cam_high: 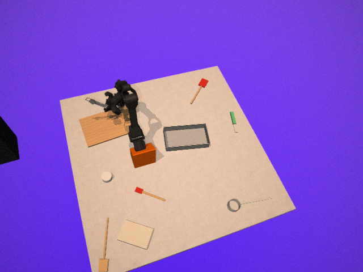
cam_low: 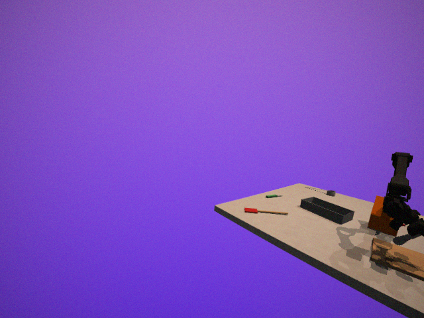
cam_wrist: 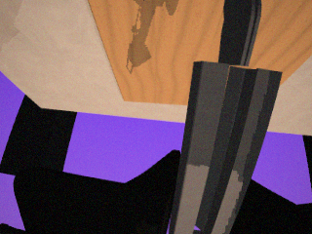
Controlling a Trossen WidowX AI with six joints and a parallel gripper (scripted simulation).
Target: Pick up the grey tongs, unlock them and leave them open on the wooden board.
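The grey tongs (cam_high: 100, 103) (cam_low: 405, 238) (cam_wrist: 205, 117) are held off the table at the far left in the top view, beside and over the board's back edge. A thin loop shows at one end. In the exterior view the other end slopes down toward the board. Their two arms lie close together in the wrist view; whether the lock is released I cannot tell. My gripper (cam_high: 107, 105) (cam_wrist: 190, 159) is shut on the tongs. The wooden board (cam_high: 99, 131) (cam_low: 411, 264) (cam_wrist: 156, 88) lies flat below. The roasting tin (cam_high: 187, 147) (cam_low: 321, 212) has nothing across it.
The arm stands on an orange block (cam_high: 144, 158) (cam_low: 376, 218) between board and tin. A white round piece (cam_high: 106, 176), a red spatula (cam_high: 139, 190) and a pale flat square (cam_high: 135, 234) lie in front. Another red spatula (cam_high: 203, 83) (cam_low: 250, 210) lies behind the tin.
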